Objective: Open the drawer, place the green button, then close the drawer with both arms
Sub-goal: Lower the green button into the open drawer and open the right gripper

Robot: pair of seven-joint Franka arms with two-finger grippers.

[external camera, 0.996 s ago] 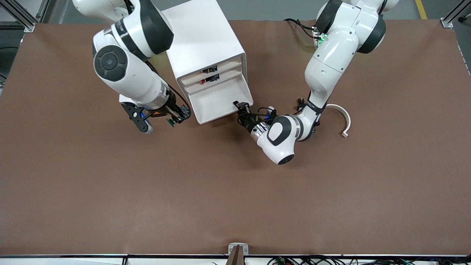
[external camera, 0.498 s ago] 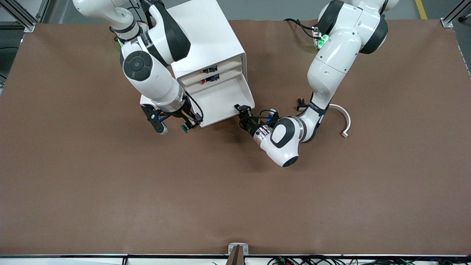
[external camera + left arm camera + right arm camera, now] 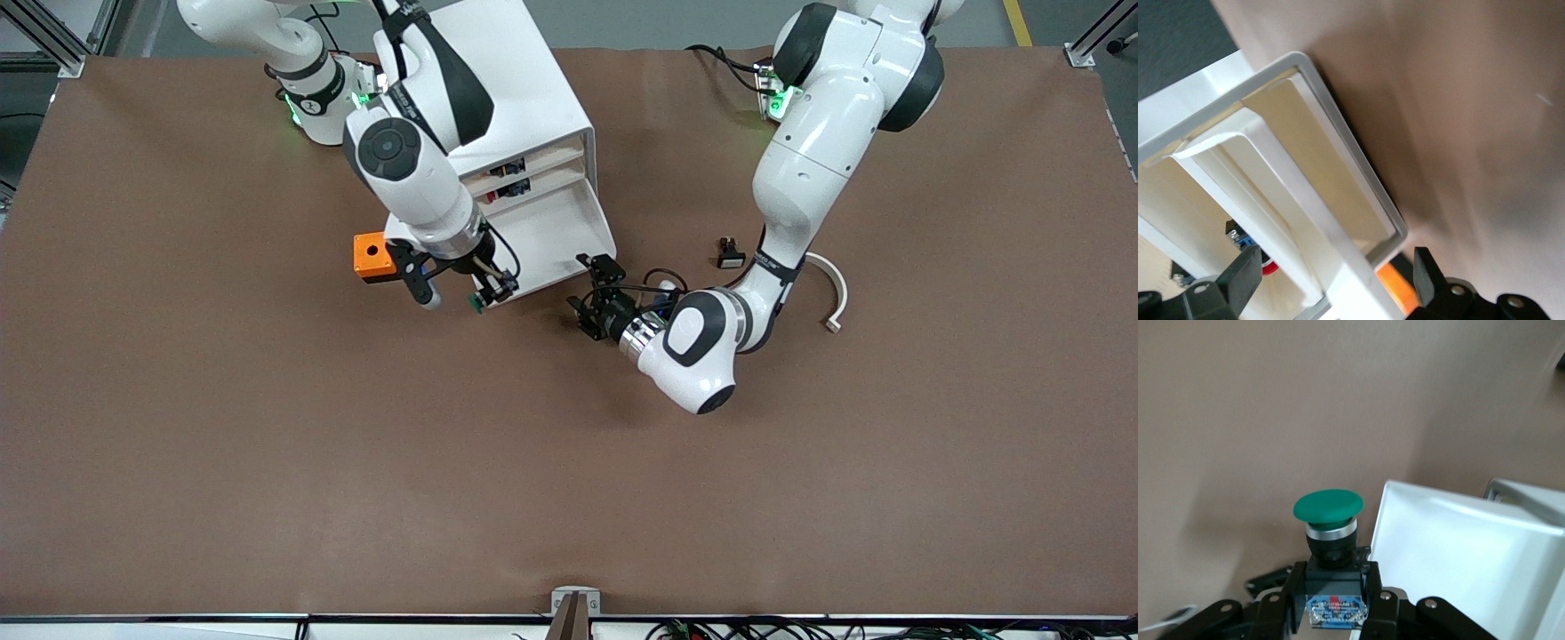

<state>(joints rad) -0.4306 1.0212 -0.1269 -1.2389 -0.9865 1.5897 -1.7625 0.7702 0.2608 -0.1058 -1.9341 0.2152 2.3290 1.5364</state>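
Observation:
The white cabinet (image 3: pixel 498 89) has its third drawer (image 3: pixel 551 240) pulled out and empty. My right gripper (image 3: pixel 493 289) is shut on the green-capped button (image 3: pixel 478 305) and holds it over the table, just off the drawer's front corner toward the right arm's end. In the right wrist view my gripper (image 3: pixel 1336 587) clamps the button's (image 3: pixel 1329 508) black-blue body, with the drawer (image 3: pixel 1458 560) beside it. My left gripper (image 3: pixel 594 295) is open and empty, low by the drawer's other front corner. The left wrist view shows its gripper (image 3: pixel 1335 270) facing the drawer's rim (image 3: pixel 1353 147).
An orange cube with a hole (image 3: pixel 373 256) sits beside the cabinet toward the right arm's end and shows in the left wrist view (image 3: pixel 1398 288). A black button with a black cap (image 3: pixel 729 253) and a curved white piece (image 3: pixel 831 284) lie toward the left arm's end.
My right arm has carried the button toward the drawer's front corner, uncovering the orange cube. My left gripper has drawn back from the drawer's front, toward the front camera.

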